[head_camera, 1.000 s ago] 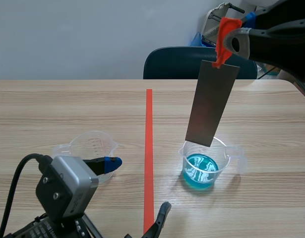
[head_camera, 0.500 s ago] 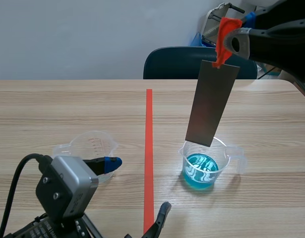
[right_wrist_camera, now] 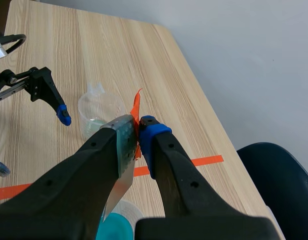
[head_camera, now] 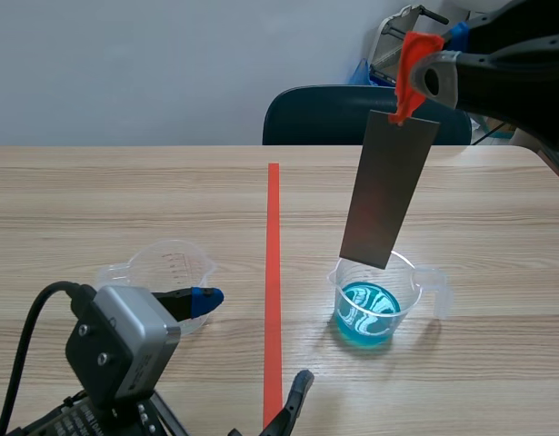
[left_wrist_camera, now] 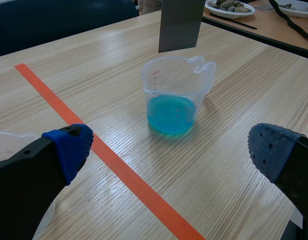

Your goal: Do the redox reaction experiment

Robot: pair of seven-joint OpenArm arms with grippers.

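R gripper (right_wrist_camera: 137,125) clamped on red tab (head_camera: 409,68); your metal plate (head_camera: 388,189) hangs above blue-liquid cup (head_camera: 412,302), low edge near 11 o'clock rim. L gripper (left_wrist_camera: 171,147) wide open, empty cup (head_camera: 165,263) at its 9 o'clock.

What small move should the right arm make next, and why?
Probably lower the right tool straight down: the grey plate it holds hangs with its bottom edge above the cup, not yet in the blue liquid.
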